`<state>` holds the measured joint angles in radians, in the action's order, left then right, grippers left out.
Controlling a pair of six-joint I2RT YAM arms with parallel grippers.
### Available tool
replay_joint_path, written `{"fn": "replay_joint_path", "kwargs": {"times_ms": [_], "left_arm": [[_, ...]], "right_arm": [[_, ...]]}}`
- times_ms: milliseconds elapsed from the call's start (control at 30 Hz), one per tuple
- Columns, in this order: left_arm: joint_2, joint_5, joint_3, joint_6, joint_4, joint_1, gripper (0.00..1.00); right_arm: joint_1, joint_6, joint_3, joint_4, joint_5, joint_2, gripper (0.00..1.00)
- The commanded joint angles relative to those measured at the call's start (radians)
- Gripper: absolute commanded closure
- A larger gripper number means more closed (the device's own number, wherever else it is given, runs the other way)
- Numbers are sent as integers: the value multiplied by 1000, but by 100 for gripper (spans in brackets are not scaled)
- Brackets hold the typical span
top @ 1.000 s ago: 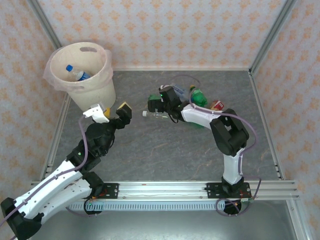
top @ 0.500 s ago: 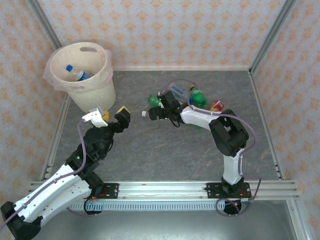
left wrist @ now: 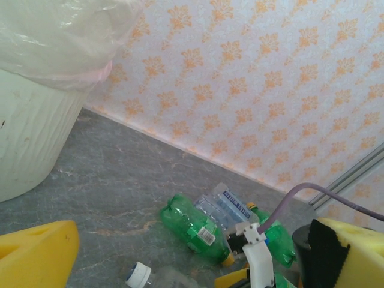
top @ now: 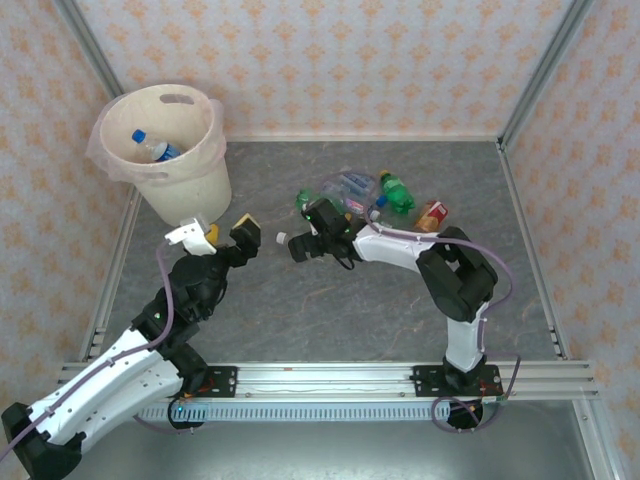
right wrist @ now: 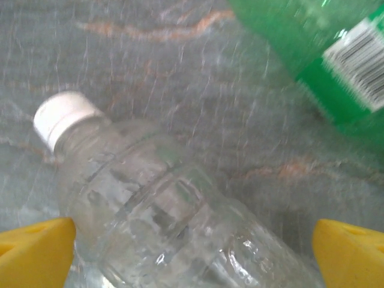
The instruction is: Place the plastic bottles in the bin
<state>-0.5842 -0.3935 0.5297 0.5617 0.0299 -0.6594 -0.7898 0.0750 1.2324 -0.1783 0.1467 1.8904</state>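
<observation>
A clear bottle (right wrist: pixel 162 210) with a white cap (top: pixel 281 238) lies on the grey floor. My right gripper (top: pixel 304 240) is open and straddles its body, one yellow fingertip (right wrist: pixel 36 249) on each side. Just behind lie a green bottle (top: pixel 309 200), a clear blue-labelled bottle (top: pixel 350 185) and another green bottle (top: pixel 396 192). The cream bin (top: pixel 190 175) stands at the back left with a blue-capped bottle (top: pixel 152 148) inside. My left gripper (top: pixel 222 230) hovers open and empty in front of the bin, facing the green bottle (left wrist: pixel 195 227).
A small red and orange object (top: pixel 432 213) lies right of the bottle cluster. Patterned walls with metal corner posts (top: pixel 535 70) close in the floor. The bin's translucent liner (left wrist: pixel 54 36) hangs over its rim. Open floor lies between the two arms.
My right gripper has moved toward the near edge, off the bottle cluster and down over the clear white-capped bottle, whose cap shifted slightly nearer. The left arm pulled back a little.
</observation>
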Motion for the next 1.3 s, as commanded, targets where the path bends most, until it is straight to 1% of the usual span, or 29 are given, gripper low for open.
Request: {"fn": "replay_joint_path", "kwargs": {"times_ms": [0,133,233,367,533,600,700,833,933,1167,1267], "left_arm": [[39,-3,-26,60,-49,-3,1],[67,-2,-45,90,-50,-3,1],[69,3,-47,110,-51,-3,1],[52,10,-24,119,-67,-2,1],[31,-12,-16,188,-83,-3,1],[24,0,-16,205,-82,-3,1],[17,13,-10,234,-90,-3,2],[18,26,-10,263,-104,-3,4],[16,37,-14,274,-101,-2,6],[-32,90,-4,310,-79,-3,8],[-73,105,15,322,-79,-3,9]], "right_arm": [[-5,-17,-41,-43,7,-58,0],[-11,-37,-70,-46,8,-71,0],[-22,-49,-98,-45,32,-75,0],[-68,-63,-158,-14,-12,-108,0],[-76,-31,-217,49,-46,-136,0],[-81,-18,-241,84,-56,-150,4],[-83,-6,-258,117,-53,-154,14],[-98,-4,-283,149,-76,-159,19],[-103,-7,-298,167,-84,-170,26],[-108,15,-361,235,-109,-236,34],[-109,29,-401,276,-109,-273,34]]}}
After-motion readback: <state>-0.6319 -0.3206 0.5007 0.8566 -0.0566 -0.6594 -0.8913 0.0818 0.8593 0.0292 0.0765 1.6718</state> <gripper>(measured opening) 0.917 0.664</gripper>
